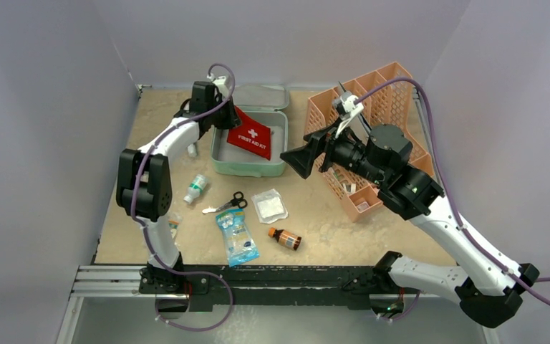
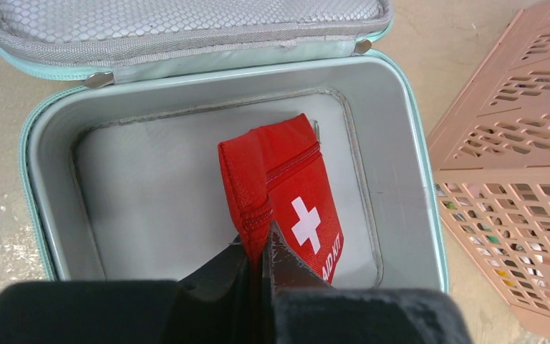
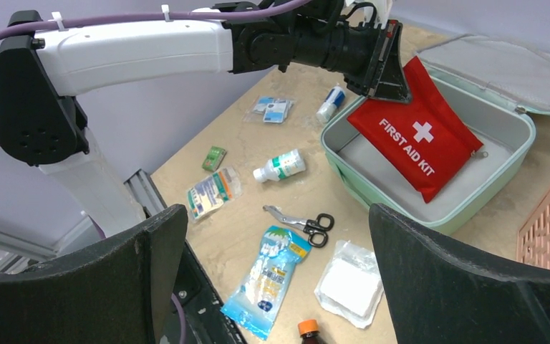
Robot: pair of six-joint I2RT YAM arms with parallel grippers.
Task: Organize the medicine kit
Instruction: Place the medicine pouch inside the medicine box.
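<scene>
- Nearest the arm bases lay a blue packet (image 1: 237,238) and, to its right, a small brown bottle with an orange cap (image 1: 286,238).
- Just beyond them were a clear gauze packet (image 1: 269,206), black-handled scissors (image 1: 227,203) and a white bottle with a green label (image 1: 195,189) on its side.
- The right gripper (image 1: 299,159) hung above the table near the kit's front right corner, its fingers spread wide and holding nothing.
- The mint-green medicine kit (image 1: 247,168) sat open at the far middle of the table, just left of the peach mesh rack (image 1: 379,93).
- The left gripper (image 2: 261,251) was pressed together on the top corner of the red First Aid Kit pouch (image 1: 251,134), which slanted with its lower part inside the kit.
- The kit's lid (image 1: 261,97) lay folded back behind it.
</scene>
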